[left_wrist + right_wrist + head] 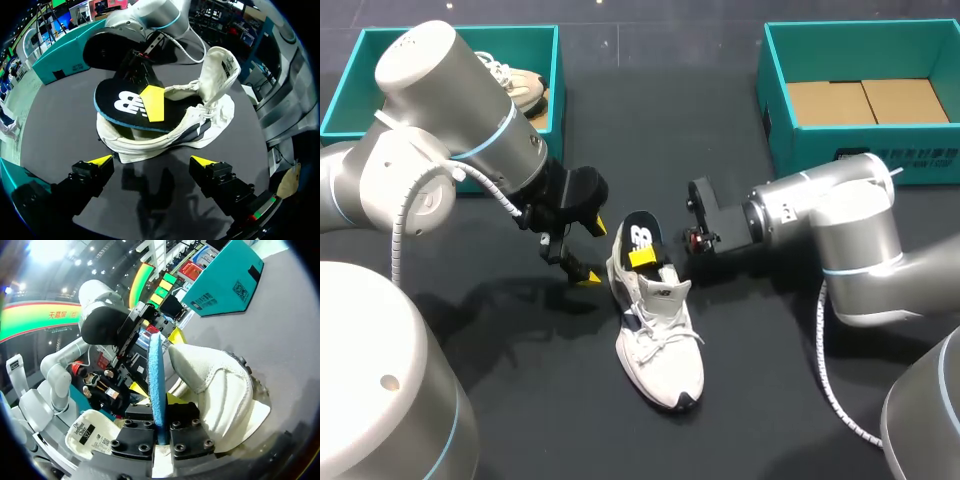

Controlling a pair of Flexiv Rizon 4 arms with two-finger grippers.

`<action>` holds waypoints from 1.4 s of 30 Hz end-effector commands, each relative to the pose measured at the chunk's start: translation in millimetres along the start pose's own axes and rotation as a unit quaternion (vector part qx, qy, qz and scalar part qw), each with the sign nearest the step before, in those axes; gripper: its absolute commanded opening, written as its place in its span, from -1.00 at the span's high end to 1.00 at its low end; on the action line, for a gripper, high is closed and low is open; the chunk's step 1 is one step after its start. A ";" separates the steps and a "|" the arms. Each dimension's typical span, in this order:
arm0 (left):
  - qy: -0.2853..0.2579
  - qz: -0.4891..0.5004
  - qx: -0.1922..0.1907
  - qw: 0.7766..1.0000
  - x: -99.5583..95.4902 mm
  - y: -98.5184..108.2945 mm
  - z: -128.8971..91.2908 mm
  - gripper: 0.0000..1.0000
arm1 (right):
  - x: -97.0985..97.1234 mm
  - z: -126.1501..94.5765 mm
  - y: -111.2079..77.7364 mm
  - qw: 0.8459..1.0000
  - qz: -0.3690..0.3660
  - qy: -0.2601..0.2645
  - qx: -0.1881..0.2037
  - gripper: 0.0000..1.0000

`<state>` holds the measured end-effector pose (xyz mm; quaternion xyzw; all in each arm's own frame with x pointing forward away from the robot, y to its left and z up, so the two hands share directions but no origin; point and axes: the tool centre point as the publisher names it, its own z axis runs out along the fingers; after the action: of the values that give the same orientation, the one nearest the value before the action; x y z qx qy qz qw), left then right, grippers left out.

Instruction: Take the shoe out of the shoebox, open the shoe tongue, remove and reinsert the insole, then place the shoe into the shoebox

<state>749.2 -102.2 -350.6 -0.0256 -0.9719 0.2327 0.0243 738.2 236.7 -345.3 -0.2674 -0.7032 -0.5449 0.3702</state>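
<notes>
The shoe (660,340) lies on the desk (770,400) between the two arms. Its long axis runs from the heel at 11 o'clock to the toe at 5 o'clock in the head view, with the tongue lifted back. The insole (640,235) juts up out of the shoe's mouth over the heel, towards 12 o'clock, and its front part seems to sit inside the shoe.

The right hand (644,256) comes in from 3 o'clock and is clenched on the insole, one finger on the printed top face and the other against the blue underside. It is the nearer hand and the one in contact.

The left hand (152,161) waits at 9 o'clock of the heel, just beside the shoe but apart from it. Its fingers are spread wide and it holds nothing.

Any slide of the insole would run along that heel-to-toe line, and the free left hand looks well placed to steady the shoe.
</notes>
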 end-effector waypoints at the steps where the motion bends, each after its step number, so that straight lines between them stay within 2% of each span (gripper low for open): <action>1: -0.001 0.000 -0.001 1.000 0.5 0.1 0.6 -1.00 | 4.2 1.0 -11.9 1.000 0.002 -0.007 -0.001 1.00; 6: -0.001 0.000 -0.001 1.000 0.5 0.1 0.6 -1.00 | 5.1 0.7 -10.4 1.000 0.001 -0.007 0.004 0.98; 7: -0.001 0.000 -0.001 1.000 0.5 0.1 0.6 -1.00 | 5.4 0.5 -8.7 1.000 0.000 -0.008 0.005 0.74; 10: -0.001 0.000 -0.001 1.000 0.5 0.1 0.6 -1.00 | 6.7 0.1 -2.1 1.000 -0.008 -0.009 0.013 0.33; 11: -0.001 0.000 -0.001 1.000 0.5 0.1 0.6 -1.00 | 7.3 -0.1 0.5 1.000 -0.011 -0.009 0.016 0.24; 15: -0.001 0.000 -0.001 1.000 0.5 0.1 0.6 -1.00 | 8.3 -0.4 11.4 0.999 -0.021 -0.009 0.029 0.18; 19: -0.001 0.000 -0.001 1.000 0.5 0.1 0.6 -1.00 | 7.7 -1.8 20.5 0.999 -0.027 -0.010 0.039 0.21; 28: -0.001 0.000 -0.001 1.000 0.5 0.1 0.6 -1.00 | 5.5 -4.3 32.7 0.998 -0.036 -0.008 0.048 0.43; 30: -0.001 0.000 -0.001 1.000 0.5 0.1 0.6 -1.00 | 4.1 -4.8 34.5 0.998 -0.037 -0.007 0.049 0.73; 31: -0.001 0.000 -0.001 1.000 0.5 0.1 0.6 -1.00 | 3.1 -4.8 34.7 0.998 -0.036 -0.005 0.050 1.00; 36: -0.001 0.000 -0.001 1.000 0.5 0.1 0.6 -1.00 | -3.9 -2.8 28.3 0.999 -0.025 0.003 0.047 1.00; 42: -0.001 0.000 -0.001 1.000 0.5 0.1 0.6 -1.00 | -4.6 1.6 9.1 0.999 -0.004 0.005 0.037 1.00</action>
<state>749.3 -102.2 -350.6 -0.0256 -0.9719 0.2327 0.0243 754.6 238.7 -335.9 -0.2431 -0.7250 -0.5185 0.3828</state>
